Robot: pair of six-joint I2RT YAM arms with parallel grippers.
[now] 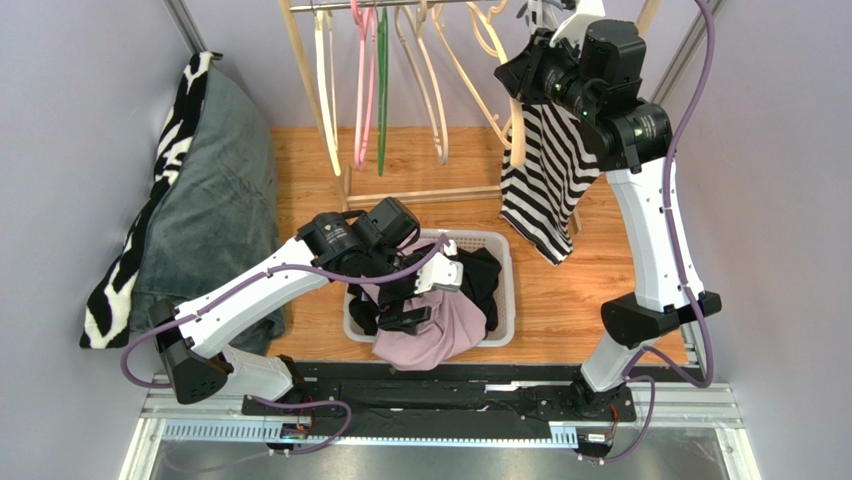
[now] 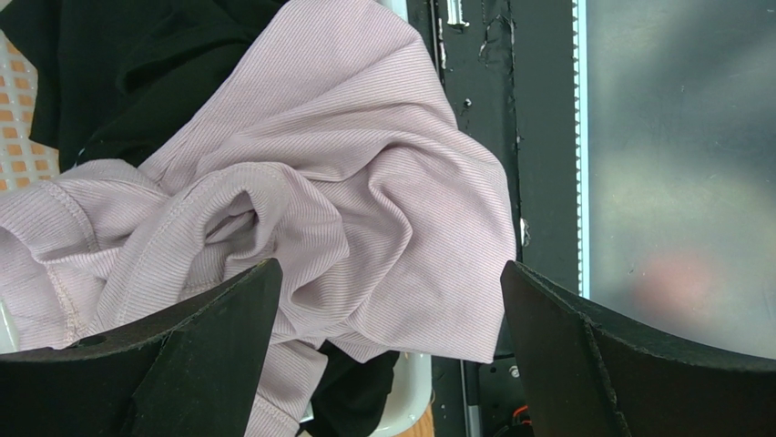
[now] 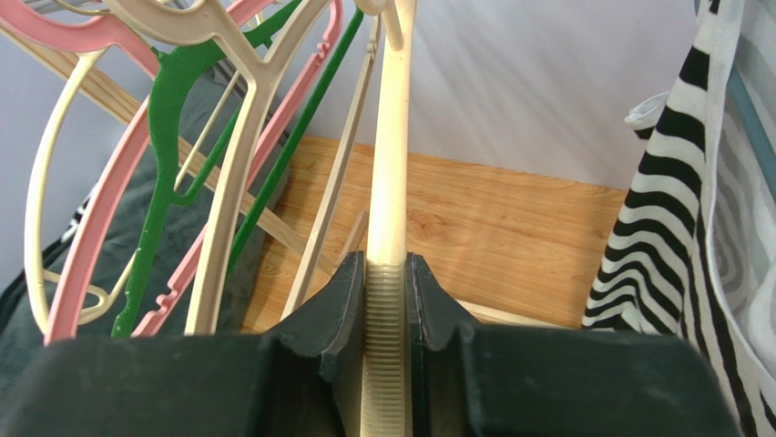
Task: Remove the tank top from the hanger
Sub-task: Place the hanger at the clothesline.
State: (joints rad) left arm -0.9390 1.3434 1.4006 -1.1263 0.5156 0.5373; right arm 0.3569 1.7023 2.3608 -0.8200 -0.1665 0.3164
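The tank top [image 1: 548, 180] is striped black and white. The hanger [image 3: 388, 182] nearest the right wrist camera is cream. Beside it hang a pink hanger [image 3: 91, 241], a green hanger [image 3: 157, 164] and more cream ones. The basket [image 1: 505, 290] is white and holds a pale lilac ribbed garment [image 2: 382, 182] and black clothes [image 1: 485, 280]. The cushion [image 1: 215, 200] is grey-green with a black-and-white zebra print along its edge. The tabletop [image 1: 570, 300] is orange-brown wood grain. The left arm [image 1: 250, 300] and right arm [image 1: 648, 230] are white with black joints, black jaws and purple cables [image 1: 700, 60]. The walls [image 1: 780, 250] are pale grey.
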